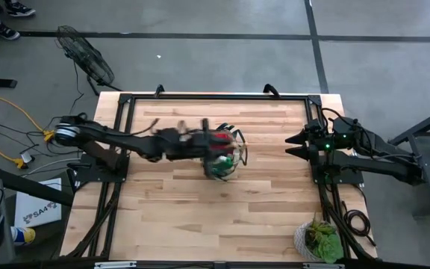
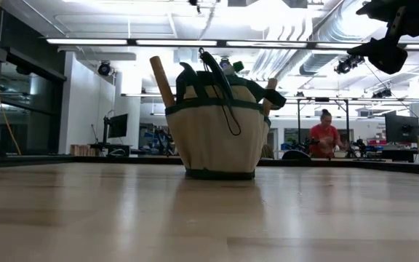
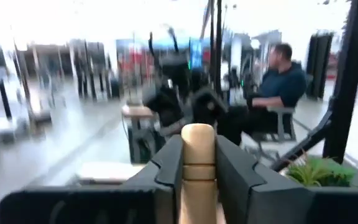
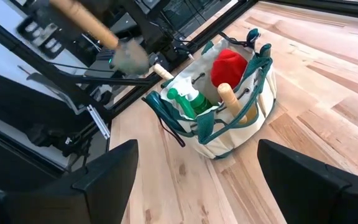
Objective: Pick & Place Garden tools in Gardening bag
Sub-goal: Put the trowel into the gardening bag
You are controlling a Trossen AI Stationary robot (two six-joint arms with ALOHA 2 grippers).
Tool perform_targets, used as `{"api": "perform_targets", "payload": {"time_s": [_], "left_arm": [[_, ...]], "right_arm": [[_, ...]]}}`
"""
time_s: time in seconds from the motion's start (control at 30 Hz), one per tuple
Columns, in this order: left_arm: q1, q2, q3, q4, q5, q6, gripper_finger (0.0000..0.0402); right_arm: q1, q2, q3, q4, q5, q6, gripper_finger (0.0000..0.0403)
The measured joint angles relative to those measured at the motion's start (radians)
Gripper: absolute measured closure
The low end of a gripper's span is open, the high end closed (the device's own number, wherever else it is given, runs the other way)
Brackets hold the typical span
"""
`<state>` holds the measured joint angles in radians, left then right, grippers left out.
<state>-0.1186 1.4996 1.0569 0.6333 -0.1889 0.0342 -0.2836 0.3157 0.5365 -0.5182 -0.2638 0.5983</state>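
Here the bag (image 1: 223,158) sat upright on the wooden table (image 1: 200,217), near the middle and a little toward the far edge. From table height the bag (image 2: 220,127) showed a pale cloth body with dark green trim, a loop handle hanging down its front and a wooden handle (image 2: 161,81) sticking up at a slant from its rim. Inside it lay a red piece (image 4: 229,66), a bright green piece (image 4: 188,101) and another wooden handle (image 4: 230,99).

The left gripper (image 3: 199,180) reached across from the left side to just above the bag, its two dark fingers (image 3: 236,171) clamped on the pale wooden handle of a tool (image 3: 199,155). In the right wrist view that tool (image 4: 98,34) hung in the air beside the bag, blurred.

The right gripper (image 1: 293,145) waited near the right edge of the table, well apart from the bag, its fingers spread wide and holding nothing. A potted plant (image 1: 319,240) stood at the near right corner
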Motion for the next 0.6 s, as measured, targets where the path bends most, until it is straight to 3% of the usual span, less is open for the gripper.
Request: {"api": "perform_targets", "payload": {"time_s": [0.27, 0.6], "left_arm": [[0.022, -0.199, -0.369, 0.406, 0.052, 0.238, 0.0341], [0.171, -0.333, -0.690, 0.741, 0.170, 0.038, 0.0341]], "right_arm": [[0.000, 0.000, 0.000, 0.000, 0.001, 0.000, 0.0082], [0.000, 0.000, 0.000, 0.000, 0.001, 0.000, 0.0082]]}}
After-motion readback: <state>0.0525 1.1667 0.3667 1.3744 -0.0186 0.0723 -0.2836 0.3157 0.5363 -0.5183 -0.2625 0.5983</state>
